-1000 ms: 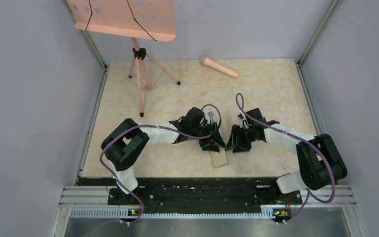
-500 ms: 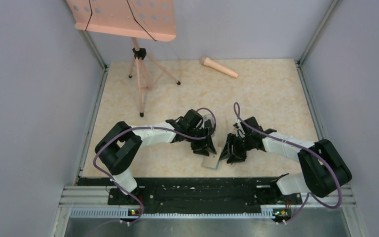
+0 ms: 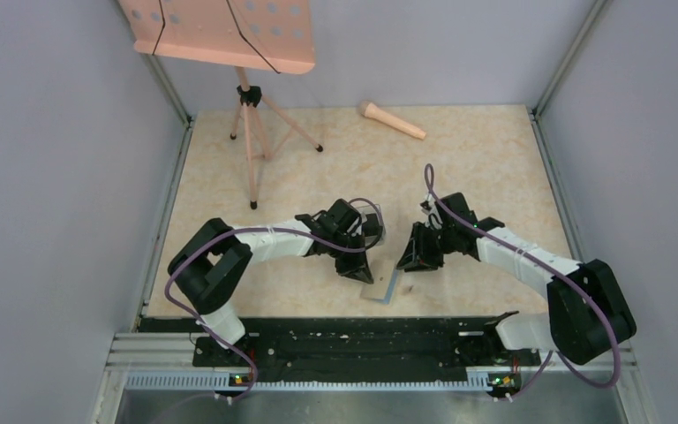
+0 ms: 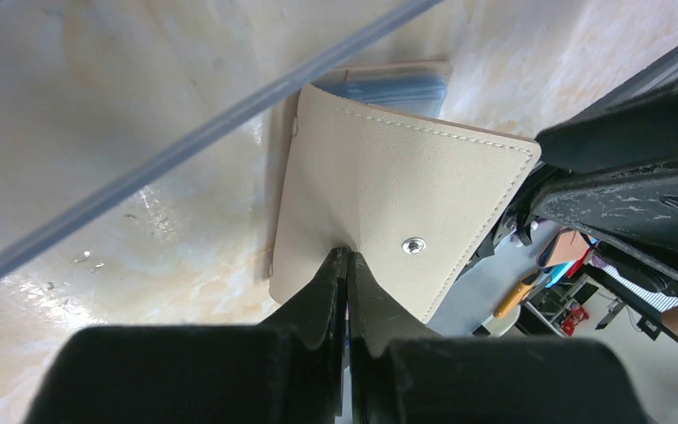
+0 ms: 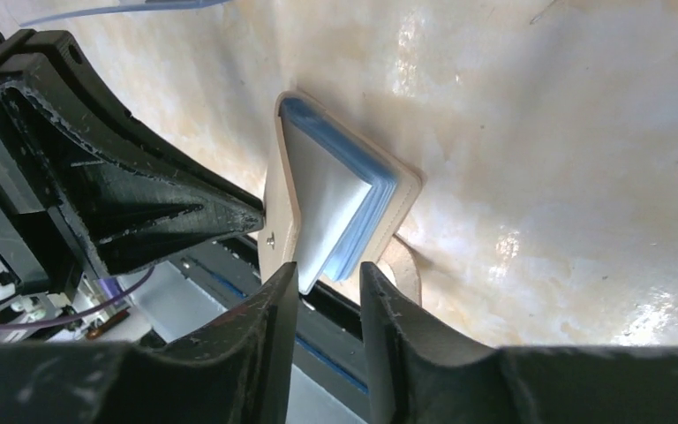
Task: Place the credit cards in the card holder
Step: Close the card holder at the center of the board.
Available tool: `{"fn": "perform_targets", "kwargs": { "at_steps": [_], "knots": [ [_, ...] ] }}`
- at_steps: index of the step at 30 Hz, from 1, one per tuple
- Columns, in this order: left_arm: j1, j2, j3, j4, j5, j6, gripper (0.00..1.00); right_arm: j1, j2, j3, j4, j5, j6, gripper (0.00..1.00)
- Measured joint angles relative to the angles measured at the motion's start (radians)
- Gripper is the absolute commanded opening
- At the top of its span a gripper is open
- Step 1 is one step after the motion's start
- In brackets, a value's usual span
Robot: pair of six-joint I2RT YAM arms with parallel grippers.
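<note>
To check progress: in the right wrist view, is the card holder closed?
No, the flap of the card holder stands up off its blue inside.

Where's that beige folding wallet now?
In the top view, the beige folding wallet sits near the front edge of the table, between the left gripper, pressing against its raised flap, and the right gripper.

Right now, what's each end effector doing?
Left end effector: closed, pressing against the outside of the wallet's beige flap.
Right end effector: open, holding nothing, tips beside the wallet's blue pockets.
</note>
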Motion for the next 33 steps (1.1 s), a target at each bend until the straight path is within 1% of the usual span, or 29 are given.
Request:
{"fn": "perform_targets", "kwargs": {
  "at_steps": [1,3,7,13,16,18,20,23,27,33],
  "knots": [
    [0.000,0.000,0.000,0.000,0.000,0.000,0.03,0.000,0.000,0.000,-0.003,-0.006,-0.006,0.20],
    [-0.002,0.005,0.002,-0.007,0.000,0.003,0.03,0.000,0.000,0.000,0.000,-0.025,-0.016,0.12],
    [-0.012,0.021,0.018,-0.035,-0.006,0.013,0.03,0.000,0.007,0.000,0.048,-0.088,-0.013,0.00],
    [-0.042,0.089,0.094,-0.101,-0.022,0.030,0.03,-0.001,0.031,0.000,0.141,-0.161,0.006,0.00],
    [-0.053,0.108,0.116,-0.123,-0.025,0.033,0.04,-0.001,0.061,0.000,0.162,-0.175,0.011,0.00],
    [-0.057,0.108,0.124,-0.135,-0.034,0.036,0.09,-0.001,0.095,-0.001,0.161,-0.172,0.010,0.00],
    [-0.061,0.107,0.128,-0.142,-0.042,0.041,0.17,-0.001,0.130,-0.003,0.156,-0.154,0.009,0.00],
    [-0.066,0.106,0.135,-0.142,-0.040,0.047,0.25,-0.001,0.164,-0.029,0.156,-0.127,0.009,0.00],
    [-0.066,0.096,0.138,-0.100,-0.009,0.040,0.35,-0.001,0.187,-0.069,0.140,-0.093,0.010,0.00],
    [-0.085,0.097,0.208,-0.064,0.056,0.032,0.37,-0.001,0.204,-0.070,0.146,-0.093,0.010,0.00]
  ]
}}
